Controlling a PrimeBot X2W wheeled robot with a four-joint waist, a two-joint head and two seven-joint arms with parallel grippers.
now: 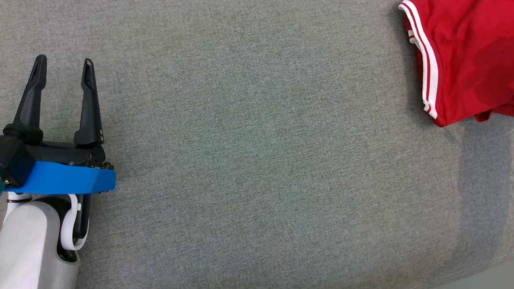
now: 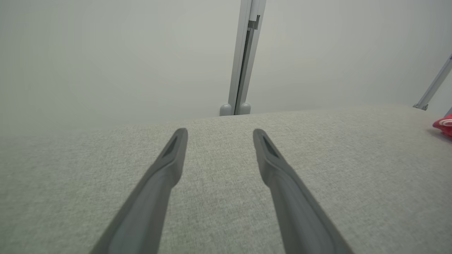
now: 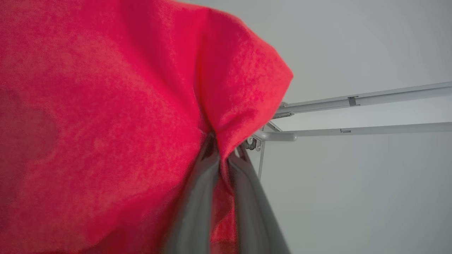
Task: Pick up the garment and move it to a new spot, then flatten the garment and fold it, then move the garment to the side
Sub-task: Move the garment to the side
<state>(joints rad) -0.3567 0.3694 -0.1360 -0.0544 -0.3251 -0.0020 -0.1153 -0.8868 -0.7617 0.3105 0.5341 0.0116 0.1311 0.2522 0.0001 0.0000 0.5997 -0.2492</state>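
Garment (image 1: 461,56): red, two white stripes along one edge, at the far right of the grey woven counter (image 1: 257,160), casting a shadow beneath it. Right fingers (image 3: 197,197) pinched together on a fold of it, cloth bunched at the tips. Left fingers (image 1: 89,104) spread wide, holding nothing, well apart from the garment. Beyond the counter: pale wall (image 2: 106,53), upright metal post (image 2: 243,53), grey rails (image 3: 370,97).
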